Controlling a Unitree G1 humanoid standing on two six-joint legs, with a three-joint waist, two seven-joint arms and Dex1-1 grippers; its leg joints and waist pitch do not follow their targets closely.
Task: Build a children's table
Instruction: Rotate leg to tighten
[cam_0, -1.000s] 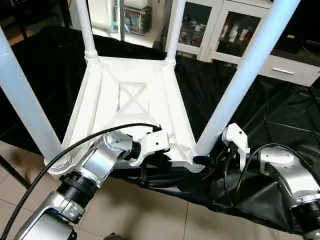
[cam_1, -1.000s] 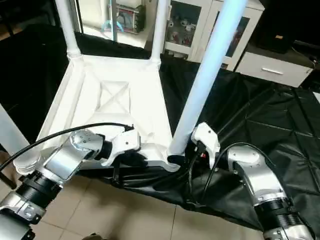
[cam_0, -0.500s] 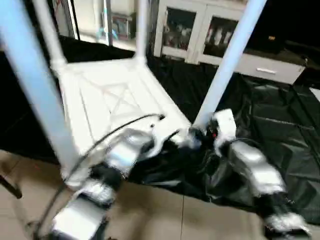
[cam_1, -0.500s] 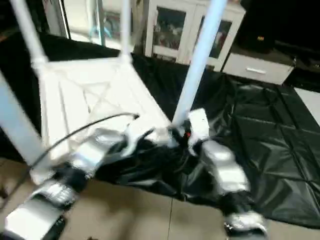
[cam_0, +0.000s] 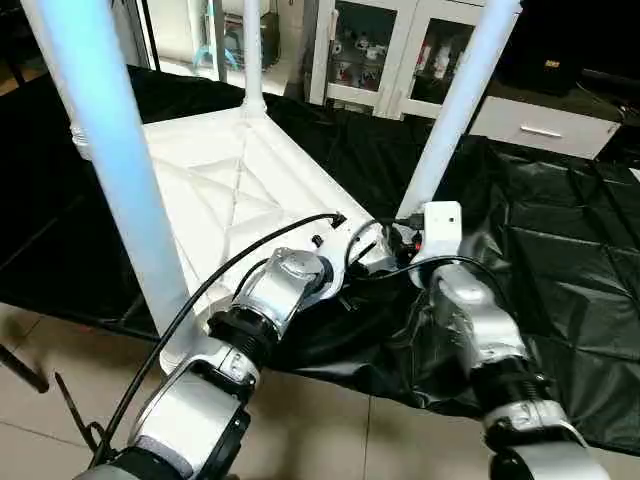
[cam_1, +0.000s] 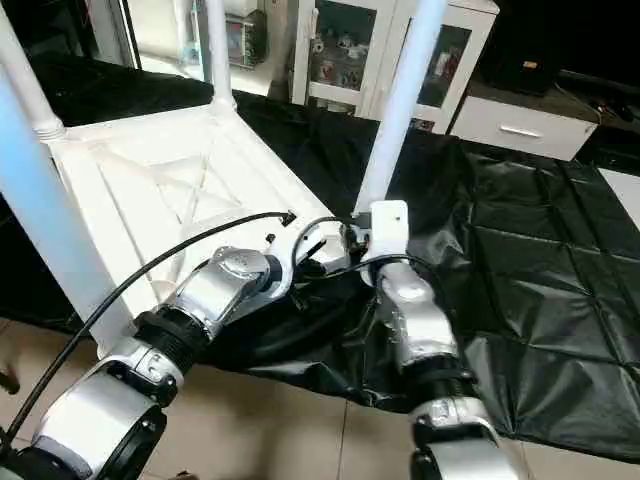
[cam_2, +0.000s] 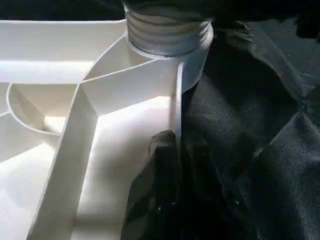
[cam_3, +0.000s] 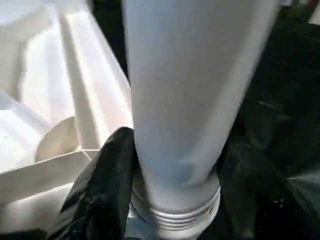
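Note:
The children's table lies upside down on a black sheet, its ribbed white top (cam_0: 230, 190) facing up with the legs standing in the corner sockets. My left gripper (cam_2: 179, 200) is shut on the top's near rim, one black finger (cam_2: 150, 190) on each side of the thin wall, close to the near-right corner. My right gripper (cam_3: 175, 195) is closed around the base of the near-right leg (cam_0: 455, 110), just above its threaded collar, with its fingers (cam_3: 100, 190) pressed against the tube. The near-left leg (cam_0: 110, 150) rises close to the camera. A far leg (cam_0: 252, 50) stands behind.
The black sheet (cam_0: 560, 220) spreads wide to the right of the table and hangs over the near edge. Tiled floor (cam_0: 330, 430) lies below my forearms. White glass-door cabinets (cam_0: 400, 50) and a drawer unit (cam_0: 540, 125) stand behind. My left arm's black cable (cam_0: 200, 300) loops over the rim.
The table has turned, so its near-right corner is now farther from me. Both grippers stay at the table's near-right corner, the left on the rim and the right at the leg's base.

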